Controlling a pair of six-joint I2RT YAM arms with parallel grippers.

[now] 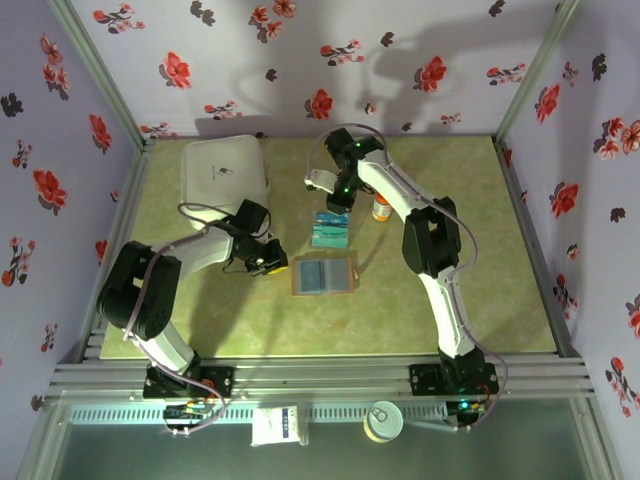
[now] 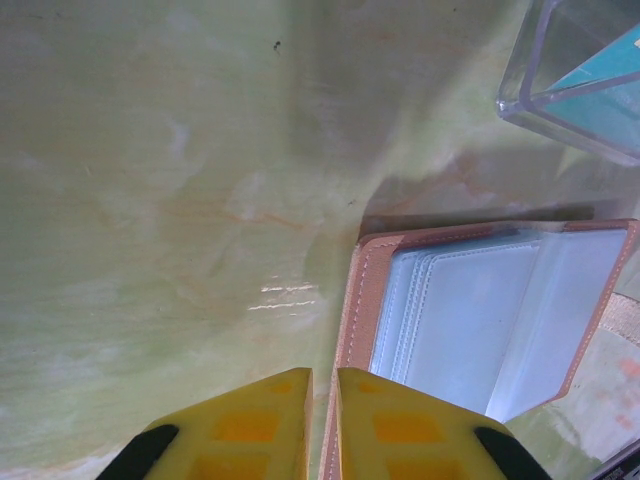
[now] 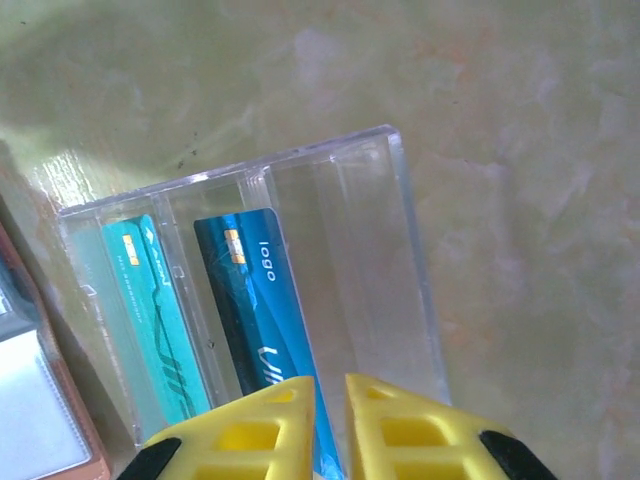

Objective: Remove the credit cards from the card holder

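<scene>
The card holder (image 1: 325,273) lies open on the table, brown rim (image 2: 356,300) around blue-grey clear pockets. My left gripper (image 2: 323,375) sits at its left edge (image 1: 268,262), nearly shut, with the brown rim running into the slit between the fingers. Two credit cards stand in a clear plastic tray (image 3: 345,230): a teal one (image 3: 160,320) in the left slot and a blue one (image 3: 255,290) in the middle slot. My right gripper (image 3: 330,382) hovers over the tray (image 1: 333,208), open by a narrow slit. The blue card's near end passes under its left finger.
A white square box (image 1: 225,170) stands at the back left. An orange pill bottle (image 1: 381,208) stands just right of the clear tray (image 1: 330,230). Bare green tabletop (image 1: 470,260) stretches to the right, with flowered walls on three sides.
</scene>
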